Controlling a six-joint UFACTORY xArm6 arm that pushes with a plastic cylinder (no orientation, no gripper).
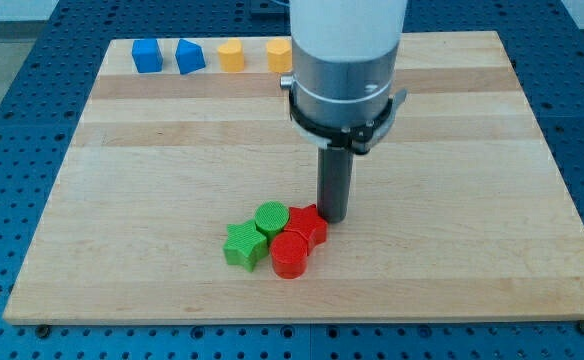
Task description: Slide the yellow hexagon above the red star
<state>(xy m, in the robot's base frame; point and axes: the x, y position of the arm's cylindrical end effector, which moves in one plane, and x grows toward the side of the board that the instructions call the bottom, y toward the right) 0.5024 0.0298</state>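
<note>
Camera view: my tip (pixel 333 219) touches the red star (pixel 308 226); yellow hexagon (pixel 231 55) sits well apart by the table's (pixel 472 150) top edge; no claw here.

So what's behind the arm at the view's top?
A yellow block pokes out left of the arm; its right side and shape are hidden. My tip touches the red star.

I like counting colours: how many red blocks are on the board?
2, both near the view's bottom centre: a red star beside my tip, and a red cylinder just below it. The arm may hide others.
</note>
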